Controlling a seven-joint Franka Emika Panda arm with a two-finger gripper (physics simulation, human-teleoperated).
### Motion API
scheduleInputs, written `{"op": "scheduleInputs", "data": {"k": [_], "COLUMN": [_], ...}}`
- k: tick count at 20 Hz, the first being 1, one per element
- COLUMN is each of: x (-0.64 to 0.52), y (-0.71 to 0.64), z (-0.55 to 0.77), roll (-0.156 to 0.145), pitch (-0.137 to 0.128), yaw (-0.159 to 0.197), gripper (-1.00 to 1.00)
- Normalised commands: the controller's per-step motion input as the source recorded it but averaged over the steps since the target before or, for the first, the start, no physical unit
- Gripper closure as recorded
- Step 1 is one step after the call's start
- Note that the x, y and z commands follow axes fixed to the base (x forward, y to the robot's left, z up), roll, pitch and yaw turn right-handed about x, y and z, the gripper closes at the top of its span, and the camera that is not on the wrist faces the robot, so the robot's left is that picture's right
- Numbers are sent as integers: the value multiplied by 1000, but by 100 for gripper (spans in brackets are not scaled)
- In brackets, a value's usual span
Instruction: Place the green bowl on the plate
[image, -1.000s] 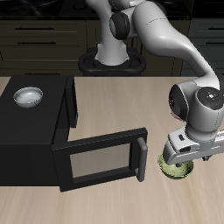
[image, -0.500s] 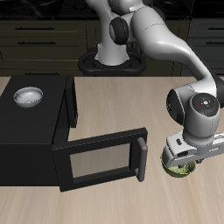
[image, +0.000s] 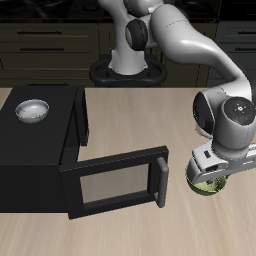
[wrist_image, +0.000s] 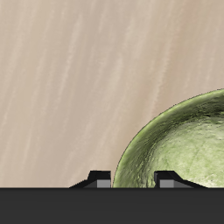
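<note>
Directly beneath the claw (image: 208, 180), the small round mottled yellow-green bowl (image: 205, 186) is seen against the pale wooden desk (image: 120, 125), its rim between the fingertips (wrist_image: 101, 178).

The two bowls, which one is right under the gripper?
The green bowl, mottled yellow-green, is directly beneath the gripper near the open microwave door. The silver-grey metal bowl rests far off, on top of the black microwave.

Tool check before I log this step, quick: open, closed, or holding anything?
Tool: cannot be told; its fingers are at the rim of the green bowl, but whether they hold it isn't clear.
</note>
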Motion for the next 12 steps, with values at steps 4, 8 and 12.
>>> {"op": "scheduleInputs", "data": {"k": [4, 8, 12], "x": [-169, -390, -445], "y": [-31, -30, -23], "z": [190, 298, 299], "roll": [-17, 20, 31], "pitch": [-62, -90, -71], "yaw": [44, 5, -7], "gripper": [100, 100, 100]}}
